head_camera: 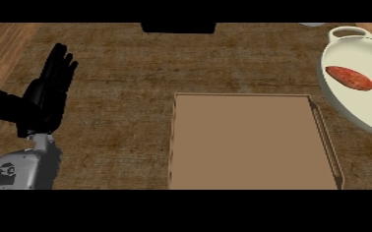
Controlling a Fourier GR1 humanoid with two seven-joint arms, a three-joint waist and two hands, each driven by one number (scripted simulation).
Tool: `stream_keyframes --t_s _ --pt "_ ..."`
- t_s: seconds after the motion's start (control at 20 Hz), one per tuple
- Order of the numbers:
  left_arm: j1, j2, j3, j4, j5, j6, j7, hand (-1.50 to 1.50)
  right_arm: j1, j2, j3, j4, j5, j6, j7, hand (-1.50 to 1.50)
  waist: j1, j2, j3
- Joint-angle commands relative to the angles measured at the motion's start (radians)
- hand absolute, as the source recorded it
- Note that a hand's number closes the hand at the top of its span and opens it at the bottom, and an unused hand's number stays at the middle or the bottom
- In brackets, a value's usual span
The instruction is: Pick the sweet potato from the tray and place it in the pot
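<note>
Left hand at left edge, fingers straight, upright, holding nothing, brown tray centre, sweet potato inside white pot at right

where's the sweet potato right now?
In the head view the sweet potato lies inside the white pot at the right edge, up and right of the brown tray, not on it.
</note>
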Motion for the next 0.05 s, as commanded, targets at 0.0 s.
stream_keyframes --t_s 0.0 --pt "0.006 0.002 -0.004 -0.006 0.006 -0.011 0.012 0.0 0.033 -0.041 0.001 0.007 -0.007 0.065 -0.02 -1.5 0.001 0.0 0.001"
